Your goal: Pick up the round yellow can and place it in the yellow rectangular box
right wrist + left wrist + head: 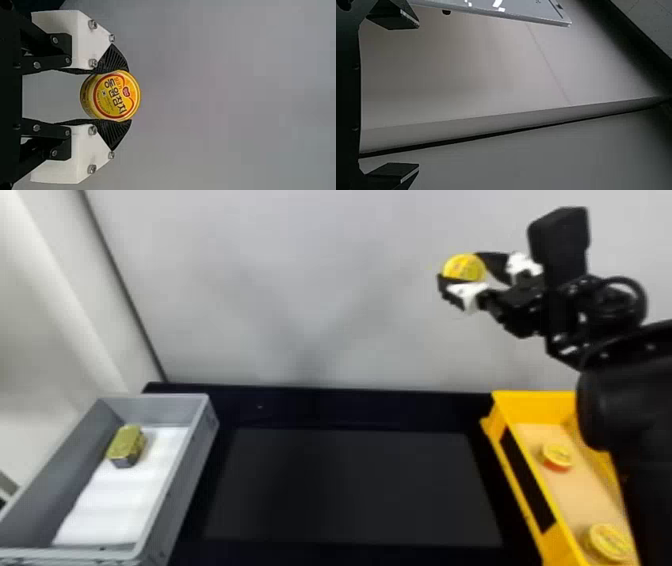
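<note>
A black table point(350, 410) stands before a grey wall point(300, 290), an open grey plastic bin point(186, 475) at its left, the yellow rectangular box point(535, 407) at its right. The round yellow can point(117, 95) is clamped between the right gripper point(460, 269)'s black fingers, seemingly well above the table. The right arm point(630, 395) enters from the right edge; the left gripper point(419, 96)'s jaws stand wide apart.

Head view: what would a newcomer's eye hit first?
The round yellow can, held high before the pale wall by the black-and-white right pincer. Then the bright yellow rectangular box at the right, two more yellow cans inside, and the grey rectangular box at the left with a gold-topped block.
</note>
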Controlling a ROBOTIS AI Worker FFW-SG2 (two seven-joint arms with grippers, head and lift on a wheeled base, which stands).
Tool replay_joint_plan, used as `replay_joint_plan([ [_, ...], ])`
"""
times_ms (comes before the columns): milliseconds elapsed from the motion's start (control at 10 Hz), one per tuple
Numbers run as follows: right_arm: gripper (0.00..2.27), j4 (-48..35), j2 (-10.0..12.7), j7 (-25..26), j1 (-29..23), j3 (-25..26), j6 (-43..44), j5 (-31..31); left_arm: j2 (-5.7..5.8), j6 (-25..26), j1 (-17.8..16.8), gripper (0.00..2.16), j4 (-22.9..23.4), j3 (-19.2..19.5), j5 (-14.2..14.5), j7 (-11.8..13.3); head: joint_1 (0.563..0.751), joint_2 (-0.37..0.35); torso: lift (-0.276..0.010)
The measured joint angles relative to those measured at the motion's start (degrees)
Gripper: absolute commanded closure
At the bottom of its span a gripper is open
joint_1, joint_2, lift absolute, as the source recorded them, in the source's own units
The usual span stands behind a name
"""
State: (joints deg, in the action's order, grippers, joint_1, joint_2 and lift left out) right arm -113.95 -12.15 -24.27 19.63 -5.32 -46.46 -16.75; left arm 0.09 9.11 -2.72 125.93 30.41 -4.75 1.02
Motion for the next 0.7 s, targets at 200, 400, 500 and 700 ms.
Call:
replay_joint_plan([
  [200, 0.74, -4.6, -0.3, 0.0, -2.5, 3.1, -2.3, -3.2, 0.0, 0.2, 0.1, 0.03, 0.3, 0.5, 0.0, 0.1, 0.684, 0.014, -0.055],
  [400, 0.74, -8.9, -0.8, 0.0, -5.2, 7.3, -4.2, -6.3, 0.0, 0.5, 0.2, 0.03, 0.6, 0.9, 0.0, 0.4, 0.684, 0.014, -0.055],
  [500, 0.74, -10.5, -1.4, -0.2, -6.5, 9.7, -4.6, -7.4, 0.0, 0.6, 0.2, 0.03, 0.7, 1.1, -0.1, 0.5, 0.684, 0.014, -0.055],
  [700, 0.74, -11.6, -3.1, -1.3, -9.2, 14.5, -3.8, -8.4, 0.0, 0.7, 0.3, 0.03, 0.9, 1.3, -0.1, 0.5, 0.684, 0.014, -0.055],
])
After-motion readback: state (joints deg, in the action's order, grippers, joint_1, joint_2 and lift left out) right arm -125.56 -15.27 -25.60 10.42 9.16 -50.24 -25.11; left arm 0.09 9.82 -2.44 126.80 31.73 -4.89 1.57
